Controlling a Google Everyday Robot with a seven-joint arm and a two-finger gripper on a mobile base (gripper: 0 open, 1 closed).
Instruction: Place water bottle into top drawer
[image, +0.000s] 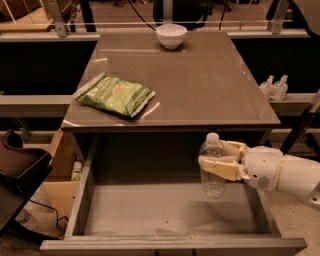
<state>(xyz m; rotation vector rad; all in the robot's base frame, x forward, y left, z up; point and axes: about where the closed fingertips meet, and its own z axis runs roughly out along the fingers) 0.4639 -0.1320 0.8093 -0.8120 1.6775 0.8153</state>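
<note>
The hand (213, 156) reaches in from the right on a white arm (287, 175). It sits over the right part of the open drawer (150, 207), just in front of the surface's (200, 85) front edge and below it. Its cream fingers (220, 169) are clamped on the bottle (214, 184), one across the near side of the body and one behind, gripping around the upper half.

The bottle stands upright in the hand. Its white cap shows above the fingers and its clear ribbed lower part hangs below them. Its base is down within the drawer's opening, over the grey bottom near the right wall. Whether the base touches the bottom cannot be told.

The drawer is pulled out toward the camera, with its floor bare to the left of the hand.

Up and to the left of the hand, a green bag (115, 95) lies flat on the surface near its left front corner. Far behind the hand, a white bowl (171, 35) sits at the back edge of the surface. To the right of the hand and further back, beyond the surface, two small bottles (275, 87) stand side by side on a ledge. Well to the left of the hand, beside the drawer, is a tan box (57, 165).
</note>
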